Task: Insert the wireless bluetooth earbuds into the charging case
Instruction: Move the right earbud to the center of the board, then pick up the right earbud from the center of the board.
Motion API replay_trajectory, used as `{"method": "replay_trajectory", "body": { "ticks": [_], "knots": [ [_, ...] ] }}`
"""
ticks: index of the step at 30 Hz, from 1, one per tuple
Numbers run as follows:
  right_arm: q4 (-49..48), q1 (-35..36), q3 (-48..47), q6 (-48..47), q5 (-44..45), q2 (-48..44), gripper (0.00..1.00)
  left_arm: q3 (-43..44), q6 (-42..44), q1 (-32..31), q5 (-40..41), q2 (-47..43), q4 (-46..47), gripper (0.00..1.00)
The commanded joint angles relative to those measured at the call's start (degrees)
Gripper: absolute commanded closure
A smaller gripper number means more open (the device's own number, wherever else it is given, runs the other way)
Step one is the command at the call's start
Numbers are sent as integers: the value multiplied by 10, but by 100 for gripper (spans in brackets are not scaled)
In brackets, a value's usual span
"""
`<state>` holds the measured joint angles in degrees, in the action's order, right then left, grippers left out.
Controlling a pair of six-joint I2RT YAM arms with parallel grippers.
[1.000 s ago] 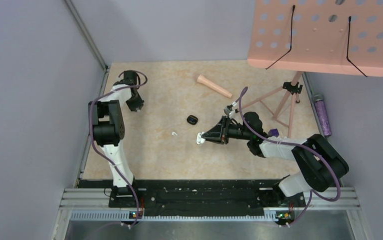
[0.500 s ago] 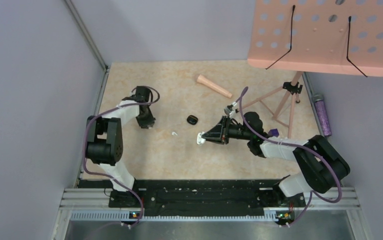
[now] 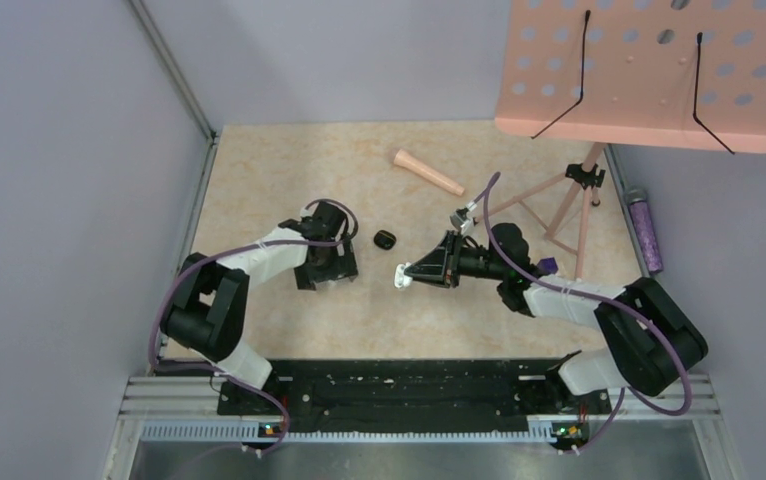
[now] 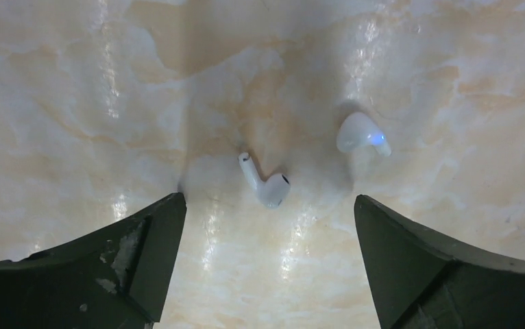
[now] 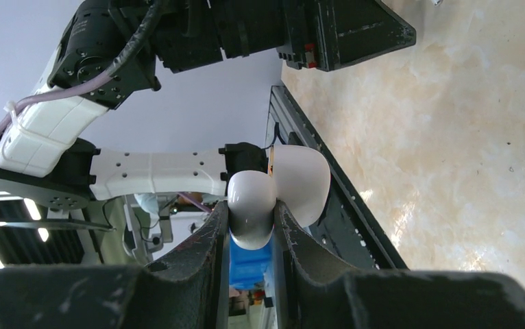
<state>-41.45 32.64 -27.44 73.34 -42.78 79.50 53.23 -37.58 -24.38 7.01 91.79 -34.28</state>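
Two white earbuds lie on the marbled table in the left wrist view: one with a short stem (image 4: 266, 186), and a rounder one (image 4: 360, 133) with a blue glint to its right. My left gripper (image 4: 268, 207) hangs open just above them, the stemmed earbud between its fingertips' line and slightly ahead. From above, the left gripper (image 3: 333, 268) hides both earbuds. My right gripper (image 5: 251, 221) is shut on the white charging case (image 5: 251, 199), lid (image 5: 303, 179) swung open, held above the table (image 3: 400, 277).
A small black oval object (image 3: 386, 239) lies between the two grippers. A pink cone (image 3: 427, 172) lies farther back. A pink music stand (image 3: 649, 70) with tripod legs (image 3: 569, 205) occupies the back right, and a purple bottle (image 3: 644, 228) lies beside the right wall.
My left arm swung from the back left toward the table middle, stopping over the earbuds, and its jaws went from shut to open. The right gripper and case stayed put.
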Motion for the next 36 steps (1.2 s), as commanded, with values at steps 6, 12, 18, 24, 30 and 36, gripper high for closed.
{"method": "replay_trajectory", "body": {
  "ticks": [6, 12, 18, 24, 30, 36],
  "knots": [
    [-9, 8, -6, -14, -1, -25, 100, 6, -28, -4, 46, -77, -36, 19],
    [-7, 7, -4, -14, -2, -31, 100, 25, 39, -3, 52, -64, 12, 26],
    [0, 7, -1, -16, 0, -43, 100, 78, 4, 17, 112, 20, -8, 39],
    [7, 7, 12, -16, 4, -58, 100, 75, -16, 22, 126, 53, -26, 41],
    [3, 8, 10, -16, 3, -52, 100, 33, -16, 21, 104, 33, -32, 41],
    [-4, 8, 7, -15, 2, -41, 100, -5, -39, 20, 89, -3, -51, 42]
  ]
}}
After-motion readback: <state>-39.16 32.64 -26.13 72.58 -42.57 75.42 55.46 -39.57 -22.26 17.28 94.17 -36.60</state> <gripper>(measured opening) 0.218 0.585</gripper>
